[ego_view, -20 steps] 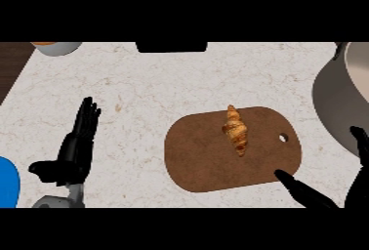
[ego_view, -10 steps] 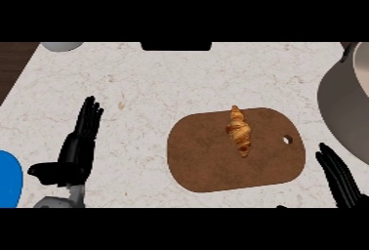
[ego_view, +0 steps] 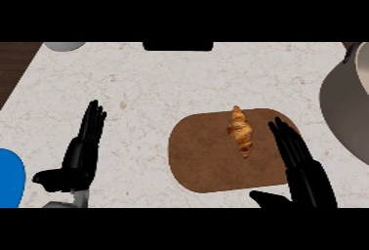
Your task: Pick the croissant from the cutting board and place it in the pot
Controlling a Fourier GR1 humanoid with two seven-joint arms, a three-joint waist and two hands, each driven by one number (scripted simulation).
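A golden croissant (ego_view: pixel 240 131) lies lengthwise on the brown cutting board (ego_view: pixel 205 161), toward its upper right. My right hand (ego_view: pixel 302 171) is open over the board's right edge, fingers straight and pointing up, just right of the croissant and not touching it. Its thumb sticks out left near the board's lower edge. The grey pot (ego_view: pixel 349 107) shows partly at the right edge. My left hand (ego_view: pixel 78 156) rests open at the left, fingers up.
A blue object (ego_view: pixel 10 177) sits at the lower left edge. A grey round item (ego_view: pixel 63 46) and a black block (ego_view: pixel 178 46) lie along the counter's far edge. Dark wood (ego_view: pixel 13 63) borders the counter's upper left.
My right hand has moved up and left, from the lower right corner onto the board's right edge beside the croissant. The left hand has stayed put.
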